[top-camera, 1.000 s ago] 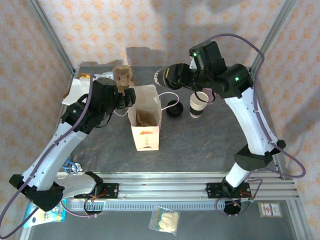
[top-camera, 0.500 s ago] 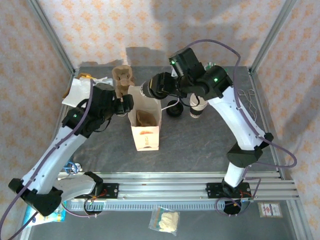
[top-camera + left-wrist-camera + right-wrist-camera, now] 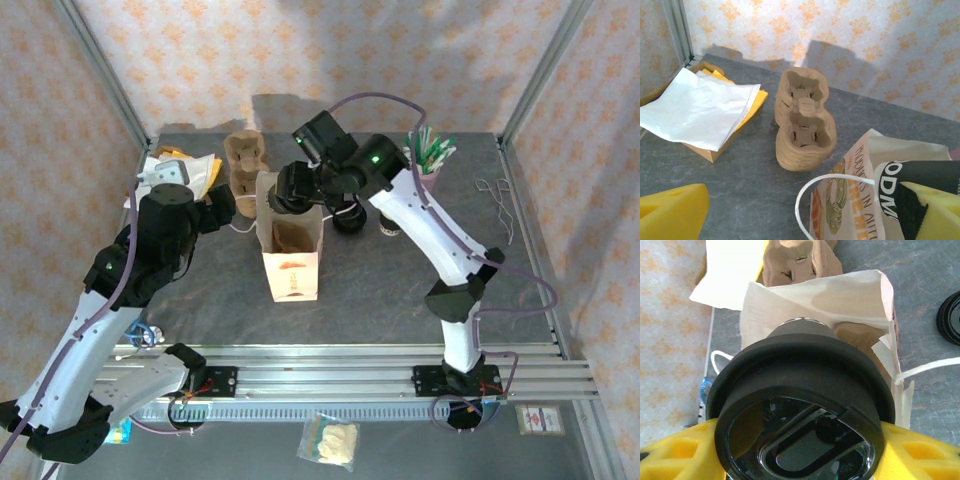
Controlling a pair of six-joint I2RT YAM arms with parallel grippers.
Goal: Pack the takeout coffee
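**Coffee cup brought to the mouth of the bag**

Small white paper takeout coffee cup with dark lower band and round black lid [image 3: 800, 440], clamped by its sides between the yellow pads of the right gripper [image 3: 800, 455]. Lid facing the wrist camera, base aimed into the open top of a tall white printed paper bag with string handles [image 3: 291, 258]. From above, poised at the bag's far rim and, by the look of it, not yet inside.

Left gripper [image 3: 805, 212] with fingers spread wide, gripping nothing, hanging just left of the bag near a stack of brown moulded-pulp cup trays [image 3: 802, 125].

Just changed: cup and right arm swung leftward within the last second, from above a loose round black lid [image 3: 350, 219] over to the bag. Left arm drawn back from the bag's left rim, close to it half a second ago. Uncovered by the right arm's move: a pink cup of green-and-white straws [image 3: 428, 160] at the far right.

Probable meaning: carrying nearly finished, with lowering and release yet to come. Bag apparently standing open unaided, so some risk of snagging its rim on the way down.
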